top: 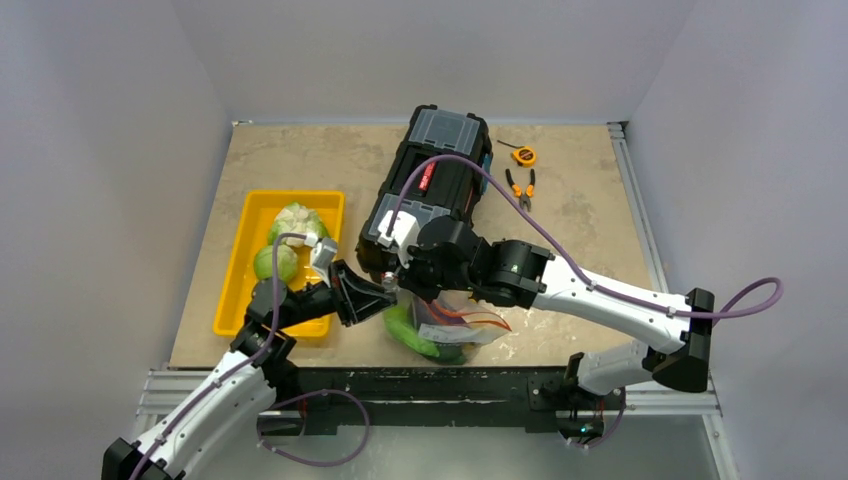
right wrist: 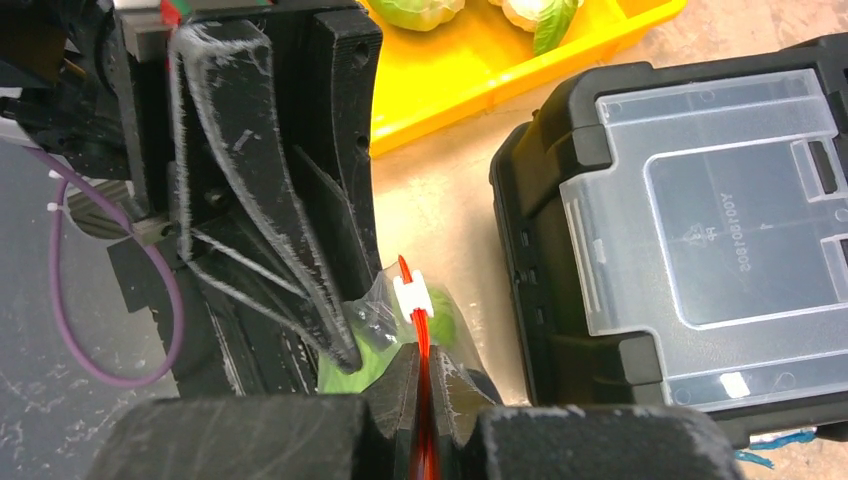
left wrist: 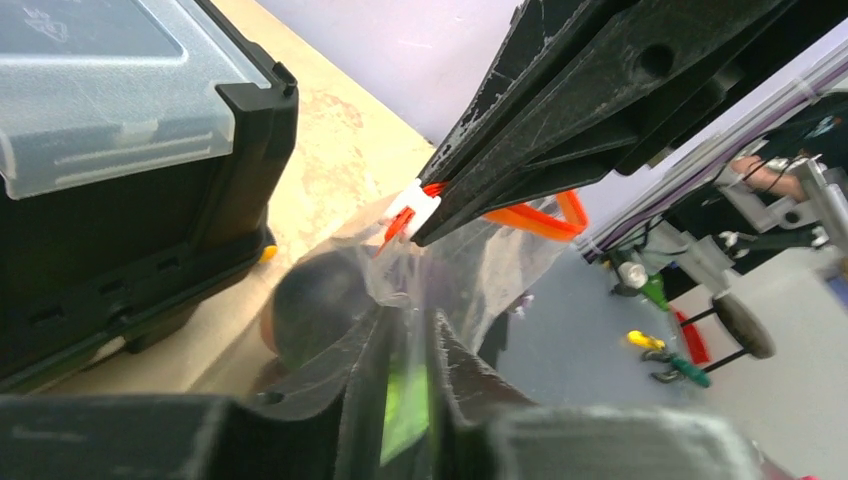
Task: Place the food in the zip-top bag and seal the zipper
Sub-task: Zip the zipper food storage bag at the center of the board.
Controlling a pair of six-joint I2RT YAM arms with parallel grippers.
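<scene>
The clear zip-top bag [top: 462,326] lies at the table's near edge with green food [top: 415,335] inside. My left gripper [top: 388,293] is slightly open and opening at the bag's clear plastic near its top corner; its own view shows the film loose between the fingers [left wrist: 410,325]. My right gripper [top: 405,277] is shut on the red-orange zipper [right wrist: 420,328], just behind the white slider [right wrist: 411,293]. The slider also shows in the left wrist view [left wrist: 413,205]. A green cabbage [top: 297,222] and a green piece [top: 275,263] lie in the yellow tray.
The yellow tray [top: 238,292] stands at the left. A black toolbox [top: 430,185] with clear lid panels sits just behind the bag, close to both grippers. Orange-handled pliers [top: 520,187] and a small tape measure [top: 523,155] lie at the back right.
</scene>
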